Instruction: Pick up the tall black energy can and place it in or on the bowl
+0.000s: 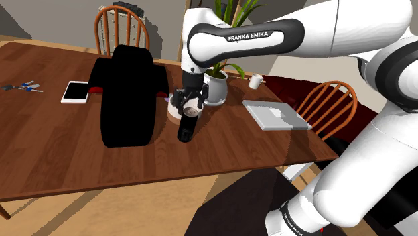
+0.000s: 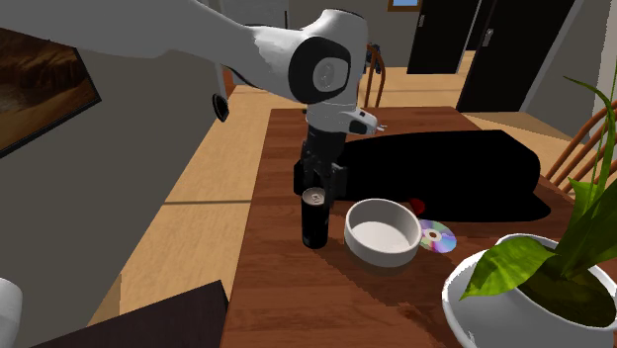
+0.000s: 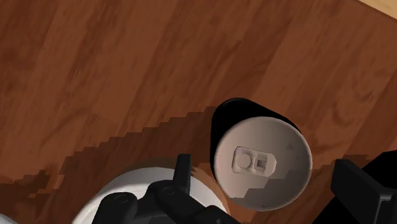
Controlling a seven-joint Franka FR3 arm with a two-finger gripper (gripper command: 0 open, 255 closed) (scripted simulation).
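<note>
Standing upright, black can (image 2: 313, 222), top up, long axis vertical, beside bowl (image 2: 377, 255)

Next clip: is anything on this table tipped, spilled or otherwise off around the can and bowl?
Nothing stands out. The black can stands upright on the wooden table, close beside the white bowl, which sits level and empty. No spill shows. The gripper hangs open above the can.
</note>
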